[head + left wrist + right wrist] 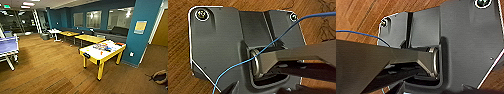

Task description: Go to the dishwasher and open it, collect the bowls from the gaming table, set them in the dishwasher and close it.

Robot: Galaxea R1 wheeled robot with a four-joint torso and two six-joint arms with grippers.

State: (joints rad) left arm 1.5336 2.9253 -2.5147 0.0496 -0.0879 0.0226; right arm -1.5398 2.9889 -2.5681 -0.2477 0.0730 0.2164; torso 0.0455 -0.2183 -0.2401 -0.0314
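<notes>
The dishwasher is out of view, and I make out no bowls. A yellow-legged game table point(102, 53) with a white top stands on the wooden floor right of centre, beside a teal pillar point(140, 32). Several small colourful items point(105, 47) lie on its far half; what they are is too blurred to tell. No green field or rods show on it. Both wrist views look down over the robot's dark plate onto the wooden floor point(178, 50) point(358, 15).
A blue table-tennis table point(8, 46) stands at the left edge. Two yellow tables point(88, 38) and a small white one point(54, 32) line the back, before a dark bench under windows. A tan bag point(160, 76) lies on the carpet at right. Open wooden floor point(50, 70) spreads ahead.
</notes>
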